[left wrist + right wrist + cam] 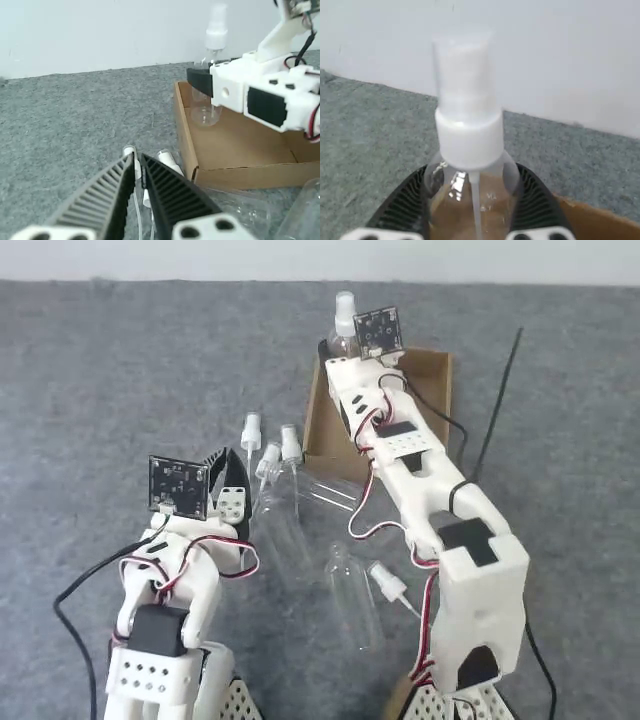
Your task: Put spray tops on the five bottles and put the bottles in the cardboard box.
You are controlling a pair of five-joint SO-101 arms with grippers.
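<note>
My right gripper (472, 202) is shut on a clear bottle (470, 145) with a white spray top, holding it upright over the far left corner of the cardboard box (432, 390). The high view shows that bottle (345, 325) at the end of the right arm. In the left wrist view the held bottle (206, 110) hangs just above the box floor (240, 145). My left gripper (138, 160) is shut with nothing in it, hovering near loose spray tops (268, 458) left of the box. Clear bottles without tops (285, 525) lie between the arms.
Another bare bottle (355, 602) and a loose spray top (388, 585) lie close to the right arm's base. Two more spray tops (250, 428) lie near the box's left wall. Grey carpet extends freely to the left. A thin black rod (497, 405) slants right of the box.
</note>
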